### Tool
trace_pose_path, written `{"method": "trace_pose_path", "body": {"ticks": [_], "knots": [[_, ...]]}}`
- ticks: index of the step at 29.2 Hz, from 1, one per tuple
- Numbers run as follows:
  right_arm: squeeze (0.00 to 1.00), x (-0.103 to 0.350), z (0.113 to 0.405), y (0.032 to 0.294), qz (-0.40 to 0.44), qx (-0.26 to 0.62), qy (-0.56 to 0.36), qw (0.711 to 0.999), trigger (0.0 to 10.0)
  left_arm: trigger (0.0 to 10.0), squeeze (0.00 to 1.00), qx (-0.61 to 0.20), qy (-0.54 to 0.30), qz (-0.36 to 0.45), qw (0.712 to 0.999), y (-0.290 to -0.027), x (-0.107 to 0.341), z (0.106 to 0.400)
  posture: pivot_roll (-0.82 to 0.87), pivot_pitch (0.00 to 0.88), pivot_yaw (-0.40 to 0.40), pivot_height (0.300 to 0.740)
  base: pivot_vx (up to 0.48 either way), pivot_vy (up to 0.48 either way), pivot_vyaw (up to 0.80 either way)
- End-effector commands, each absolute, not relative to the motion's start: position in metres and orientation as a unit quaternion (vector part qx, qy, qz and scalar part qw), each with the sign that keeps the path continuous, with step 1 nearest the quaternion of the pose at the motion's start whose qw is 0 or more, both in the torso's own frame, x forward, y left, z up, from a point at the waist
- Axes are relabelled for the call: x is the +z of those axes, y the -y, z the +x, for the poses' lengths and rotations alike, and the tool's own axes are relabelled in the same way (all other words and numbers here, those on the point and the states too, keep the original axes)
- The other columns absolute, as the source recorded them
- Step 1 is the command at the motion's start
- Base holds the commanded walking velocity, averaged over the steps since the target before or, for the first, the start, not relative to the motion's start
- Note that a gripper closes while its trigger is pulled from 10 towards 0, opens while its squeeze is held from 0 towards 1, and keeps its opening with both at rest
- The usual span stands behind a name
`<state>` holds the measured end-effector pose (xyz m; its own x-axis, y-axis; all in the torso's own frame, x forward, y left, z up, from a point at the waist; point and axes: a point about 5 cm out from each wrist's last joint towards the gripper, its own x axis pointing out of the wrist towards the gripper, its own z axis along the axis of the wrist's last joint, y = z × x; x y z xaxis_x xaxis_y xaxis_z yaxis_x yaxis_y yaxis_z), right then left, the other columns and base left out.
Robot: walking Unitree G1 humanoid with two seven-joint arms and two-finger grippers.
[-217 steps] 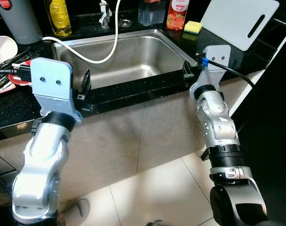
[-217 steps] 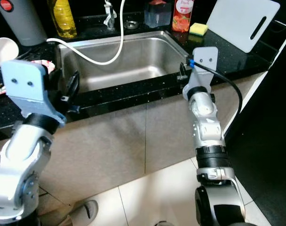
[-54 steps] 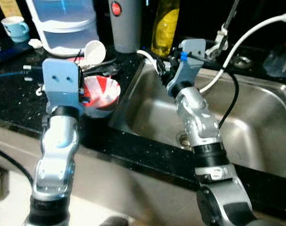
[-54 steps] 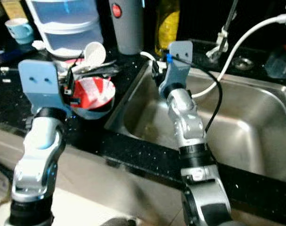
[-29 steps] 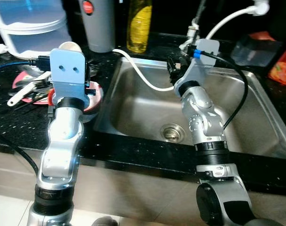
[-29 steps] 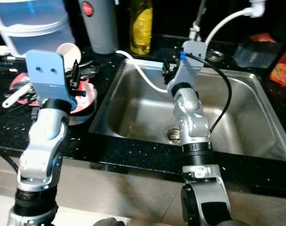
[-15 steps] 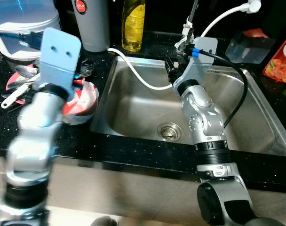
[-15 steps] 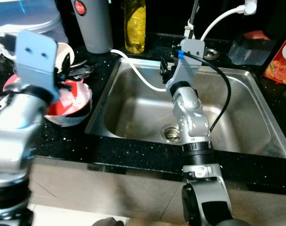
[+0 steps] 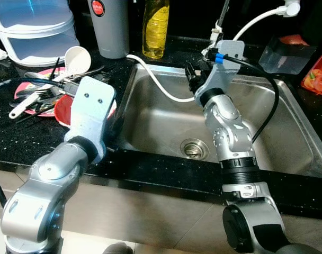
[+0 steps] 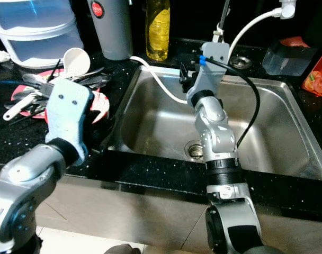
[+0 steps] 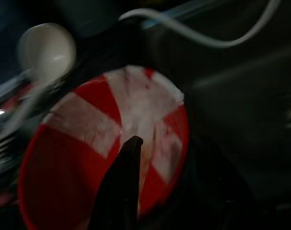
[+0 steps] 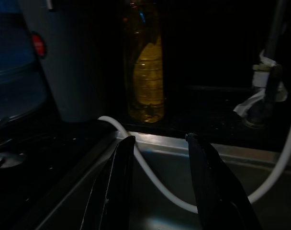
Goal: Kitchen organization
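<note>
A red and white bowl (image 11: 83, 129) sits tilted at the counter's edge beside the sink (image 9: 288, 114); my left arm hides most of it in the head views. My left gripper (image 11: 134, 144) is open around its rim, with one black finger lying over the rim inside the bowl. My right gripper (image 12: 160, 187) hovers open over the sink's back left corner, near a white hose (image 9: 155, 79), with nothing between its fingers. Behind the bowl lies a pink plate (image 9: 24, 87) piled with utensils and a white ladle (image 9: 76, 55).
A yellow bottle (image 9: 154, 26) and a grey canister (image 9: 110, 26) stand behind the sink, with stacked plastic containers (image 9: 34, 26) at the far left. The tap (image 9: 220, 26) is at the back. A clear box (image 9: 285, 55) and a red packet (image 9: 317, 74) sit at the right.
My left arm has swung down, its wrist now low beside the sink's left rim with the bowl. The right arm has moved across to the back of the sink.
</note>
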<state>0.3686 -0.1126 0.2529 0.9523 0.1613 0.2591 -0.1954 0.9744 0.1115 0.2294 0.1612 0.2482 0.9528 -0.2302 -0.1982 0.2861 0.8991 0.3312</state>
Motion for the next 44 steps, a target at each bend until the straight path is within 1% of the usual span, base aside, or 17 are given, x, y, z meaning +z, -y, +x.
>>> {"method": "trace_pose_path", "body": {"ticks": [1, 6, 7, 8, 9, 10, 11, 12, 13, 20, 22, 29, 30, 31, 37, 38, 44], "knots": [[0.0, 0.248, 0.369, 0.113, 0.07, 0.088, 0.121, 0.986, 10.0, 10.0, 0.0, -0.105, -0.118, 0.215, 0.964, -0.177, 0.24, 0.23, 0.23, 0.0, 0.013, 0.74, 0.0, 0.0, 0.0], [0.0, 0.246, 0.368, 0.113, 0.072, 0.087, 0.119, 0.986, 10.0, 10.0, 0.0, -0.083, -0.149, 0.245, 0.954, -0.187, 0.231, 0.231, 0.23, 0.0, 0.012, 0.74, 0.0, 0.0, 0.0], [0.0, 0.246, 0.368, 0.113, 0.072, 0.087, 0.119, 0.986, 10.0, 9.2, 0.0, -0.081, -0.16, 0.235, 0.955, -0.19, 0.225, 0.233, 0.23, 0.0, 0.012, 0.74, 0.0, 0.0, 0.0], [0.0, 0.246, 0.368, 0.113, 0.072, 0.087, 0.119, 0.986, 10.0, 9.2, 0.0, -0.081, -0.16, 0.235, 0.955, -0.19, 0.225, 0.233, 0.23, 0.0, 0.012, 0.74, 0.0, 0.0, 0.0], [0.0, 0.246, 0.368, 0.113, 0.072, 0.088, 0.119, 0.986, 10.0, 5.9, 0.0, -0.079, -0.167, 0.227, 0.956, -0.191, 0.222, 0.234, 0.23, 0.0, 0.012, 0.74, 0.0, 0.0, 0.0], [0.0, 0.246, 0.369, 0.113, 0.072, 0.088, 0.119, 0.986, 10.0, 4.7, 0.0, -0.073, -0.174, 0.224, 0.956, -0.194, 0.218, 0.236, 0.22, 0.0, 0.009, 0.74, 0.0, 0.0, 0.0], [0.0, 0.246, 0.369, 0.112, 0.072, 0.088, 0.12, 0.986, 10.0, 0.9, 0.0, -0.07, -0.18, 0.219, 0.957, -0.196, 0.214, 0.238, 0.22, 0.0, 0.009, 0.74, 0.0, 0.0, 0.0], [0.0, 0.246, 0.369, 0.112, 0.072, 0.088, 0.12, 0.986, 10.0, 0.9, 0.0, -0.07, -0.18, 0.219, 0.957, -0.196, 0.214, 0.238, 0.22, 0.0, 0.009, 0.74, 0.0, 0.0, 0.0], [0.0, 0.247, 0.369, 0.112, 0.072, 0.089, 0.12, 0.986, 10.0, 0.0, 0.0, -0.068, -0.182, 0.217, 0.957, -0.198, 0.212, 0.24, 0.22, 0.0, 0.009, 0.74, 0.0, 0.0, 0.0], [0.0, 0.249, 0.369, 0.113, 0.072, 0.088, 0.123, 0.986, 10.0, 0.0, 0.0, -0.079, -0.104, 0.223, 0.966, -0.192, 0.228, 0.254, 0.21, 0.0, 0.008, 0.74, 0.0, 0.0, 0.0], [0.0, 0.249, 0.369, 0.113, 0.071, 0.088, 0.123, 0.986, 10.0, 0.0, 0.0, -0.089, -0.034, 0.24, 0.966, -0.182, 0.244, 0.263, 0.2, 0.0, 0.009, 0.74, 0.0, 0.0, 0.0], [0.0, 0.25, 0.368, 0.114, 0.07, 0.085, 0.123, 0.986, 10.0, 0.0, 0.0, -0.108, 0.043, 0.268, 0.956, -0.16, 0.26, 0.291, 0.17, 0.0, 0.008, 0.74, 0.0, 0.0, 0.0], [0.0, 0.25, 0.368, 0.114, 0.069, 0.084, 0.122, 0.986, 10.0, 6.2, 0.0, -0.135, 0.048, 0.258, 0.956, -0.148, 0.26, 0.301, 0.16, 0.0, 0.007, 0.74, 0.0, 0.0, 0.0], [0.0, 0.251, 0.368, 0.114, 0.068, 0.083, 0.123, 0.987, 10.0, 10.0, 0.0, -0.172, 0.042, 0.245, 0.953, -0.135, 0.255, 0.313, 0.15, 0.0, 0.009, 0.74, 0.0, 0.0, 0.0], [0.0, 0.254, 0.367, 0.116, 0.064, 0.072, 0.125, 0.987, 10.0, 10.0, 0.0, -0.271, 0.013, 0.198, 0.942, -0.105, 0.237, 0.348, 0.1, 0.007, 0.031, 0.74, 0.0, 0.0, 0.0], [0.0, 0.255, 0.365, 0.123, 0.059, 0.047, 0.127, 0.989, 10.0, 10.0, 0.0, -0.332, -0.016, 0.17, 0.928, -0.094, 0.229, 0.362, 0.07, 0.026, 0.055, 0.74, 0.0, 0.0, 0.0], [0.0, 0.254, 0.364, 0.138, 0.051, 0.0, 0.125, 0.991, 10.0, 10.0, 0.0, -0.408, -0.056, 0.141, 0.9, -0.085, 0.221, 0.369, 0.04, 0.044, 0.075, 0.74, 0.0, 0.0, 0.0]]}}
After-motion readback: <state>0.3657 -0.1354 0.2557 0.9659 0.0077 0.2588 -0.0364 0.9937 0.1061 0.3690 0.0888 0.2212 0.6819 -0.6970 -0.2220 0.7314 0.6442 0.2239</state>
